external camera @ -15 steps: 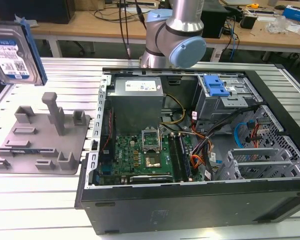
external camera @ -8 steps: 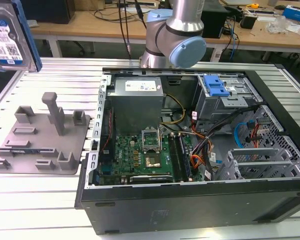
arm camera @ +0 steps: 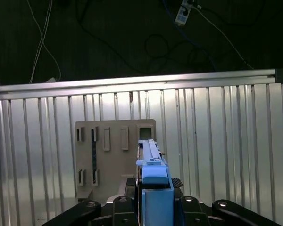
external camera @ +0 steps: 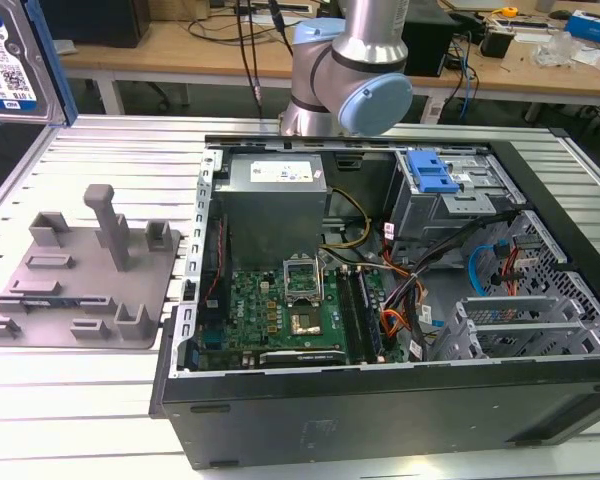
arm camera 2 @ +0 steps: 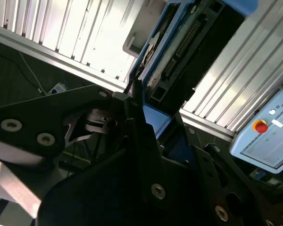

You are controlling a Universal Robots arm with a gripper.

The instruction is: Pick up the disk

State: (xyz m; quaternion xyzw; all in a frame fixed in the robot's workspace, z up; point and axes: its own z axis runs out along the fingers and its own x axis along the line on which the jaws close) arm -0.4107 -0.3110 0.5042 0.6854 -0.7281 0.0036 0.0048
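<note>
Black metal fingers [arm camera 2: 137, 122] clenched on disk [arm camera 2: 179, 52], gripping its blue plastic side rails; disk held edge-on, lifted clear above ribbed aluminium table [arm camera: 217, 141]. In exterior view disk [external camera: 15, 60] sits at upper left corner, cut off by frame, printed label visible. Grey plastic fixture tray [external camera: 80, 280] with upright posts below; open computer case [external camera: 380, 400] beside it.

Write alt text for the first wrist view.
The gripper holds the disk edge-on by its blue side rails, high above the ribbed metal table. The grey fixture tray lies on the table below, beyond the disk.
</note>
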